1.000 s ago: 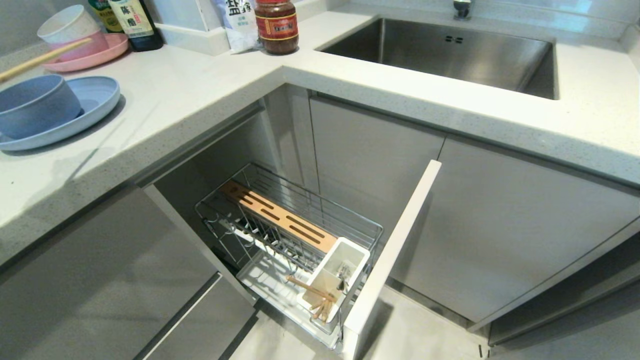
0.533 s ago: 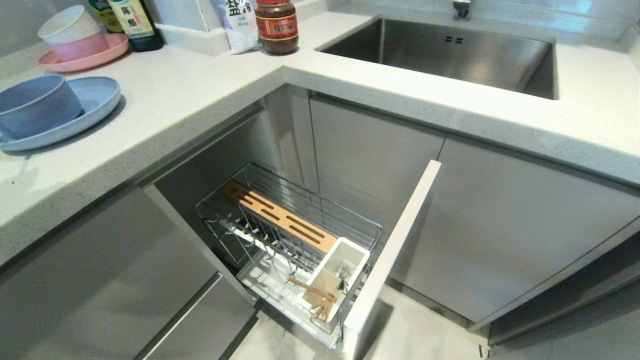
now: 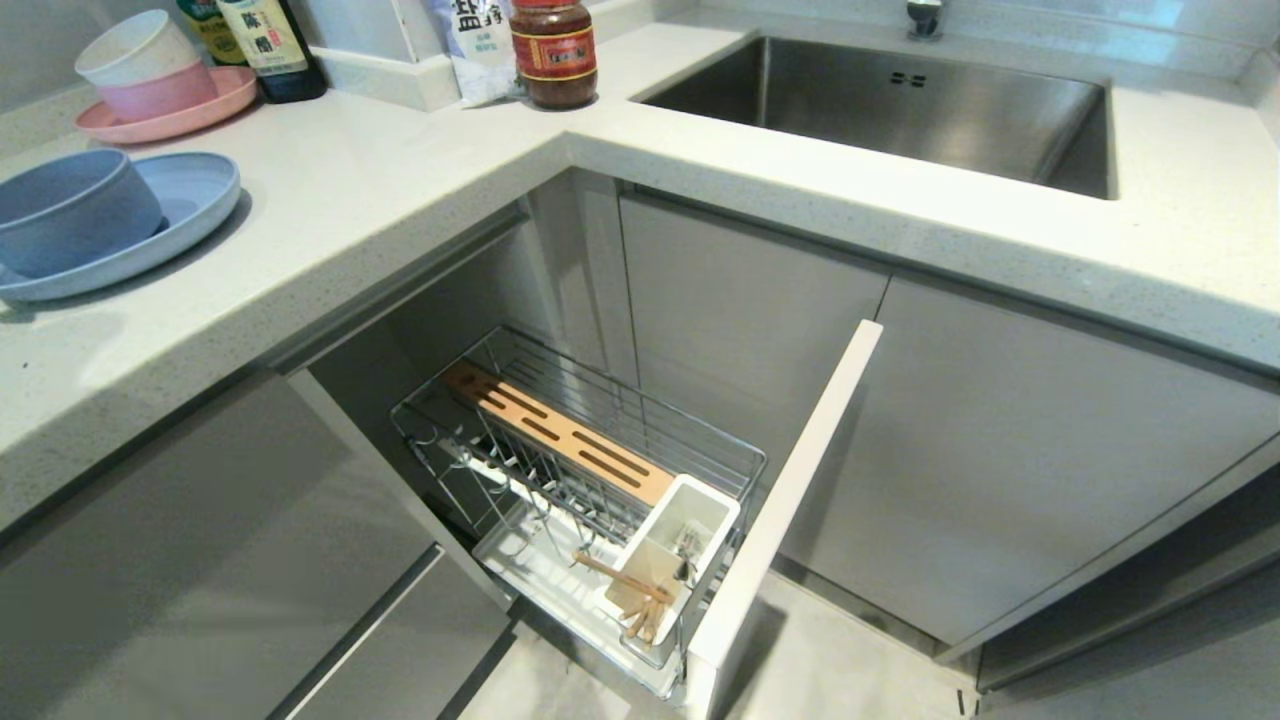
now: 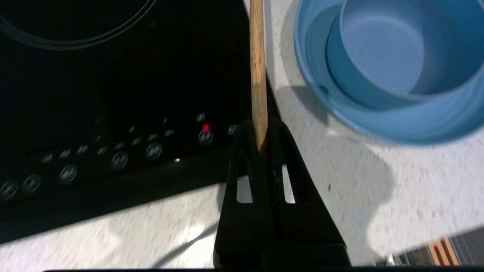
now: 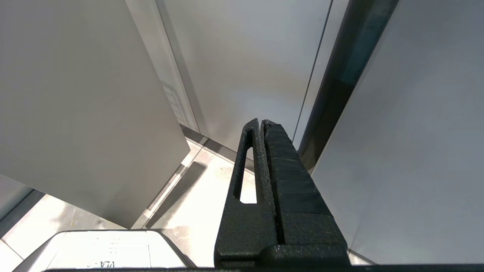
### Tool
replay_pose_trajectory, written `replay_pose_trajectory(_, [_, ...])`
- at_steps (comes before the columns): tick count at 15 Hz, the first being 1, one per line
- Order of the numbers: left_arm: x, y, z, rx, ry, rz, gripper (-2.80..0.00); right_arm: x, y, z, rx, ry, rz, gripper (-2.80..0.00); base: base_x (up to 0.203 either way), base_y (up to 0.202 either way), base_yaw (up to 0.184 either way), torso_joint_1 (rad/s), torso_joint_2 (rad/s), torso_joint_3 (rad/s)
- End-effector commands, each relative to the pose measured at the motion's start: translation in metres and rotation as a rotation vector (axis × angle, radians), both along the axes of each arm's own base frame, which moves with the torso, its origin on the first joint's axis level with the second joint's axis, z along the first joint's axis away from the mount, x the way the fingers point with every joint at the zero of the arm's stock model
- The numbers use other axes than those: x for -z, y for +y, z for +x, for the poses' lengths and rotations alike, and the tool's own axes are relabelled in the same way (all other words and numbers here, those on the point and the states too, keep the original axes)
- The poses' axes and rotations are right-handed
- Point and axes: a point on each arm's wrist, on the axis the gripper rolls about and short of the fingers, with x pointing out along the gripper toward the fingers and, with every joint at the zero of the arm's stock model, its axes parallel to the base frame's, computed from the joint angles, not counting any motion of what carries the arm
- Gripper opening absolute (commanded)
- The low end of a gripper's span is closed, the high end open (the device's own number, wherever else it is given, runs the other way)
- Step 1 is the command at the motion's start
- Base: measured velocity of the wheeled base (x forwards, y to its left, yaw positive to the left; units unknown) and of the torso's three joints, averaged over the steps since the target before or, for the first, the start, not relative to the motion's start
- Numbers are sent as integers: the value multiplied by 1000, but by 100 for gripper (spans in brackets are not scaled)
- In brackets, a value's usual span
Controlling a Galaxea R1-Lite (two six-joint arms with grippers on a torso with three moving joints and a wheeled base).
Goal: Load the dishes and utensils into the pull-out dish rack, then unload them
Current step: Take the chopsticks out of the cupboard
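- Chopstick (image 4: 258,71): one light wooden stick clamped between the closed jaws of the left pincer (image 4: 258,140), above the counter (image 4: 340,196) between a black cooktop (image 4: 113,94) and the blue bowl (image 4: 382,56), which sits in the blue plate (image 4: 317,90).
- More chopsticks (image 3: 632,592) lean in the white cup (image 3: 672,555) of the pulled-out rack (image 3: 590,450), so this looks like unloading.
- Doing it well: lower the stick flat onto bare counter clear of the plate rim, and open the pincer only once it is resting, or it may roll.
- Right pincer (image 5: 261,124): closed on nothing, parked low by the cabinet doors (image 5: 75,113).
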Motion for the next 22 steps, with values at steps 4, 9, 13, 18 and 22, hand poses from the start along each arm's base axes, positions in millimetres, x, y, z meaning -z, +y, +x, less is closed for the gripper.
replay_pose_trajectory(4, [15,12,49,37,60,-15,-280,0,0,0,0,-3,0,-280,0,0,0,0,0,0])
replay_pose_trajectory(9, [21,7,64,85,81,-24,-280,0,0,0,0,-3,-1,-280,0,0,0,0,0,0])
replay_pose_trajectory(13, [21,3,69,109,69,-26,-280,0,0,0,0,-3,-1,-280,0,0,0,0,0,0])
replay_pose_trajectory(18, [22,-1,74,130,49,-27,-280,0,0,0,0,-3,0,-280,0,0,0,0,0,0])
replay_pose_trajectory(22, [23,-3,78,145,37,-21,-280,0,0,0,0,-3,-1,-280,0,0,0,0,0,0])
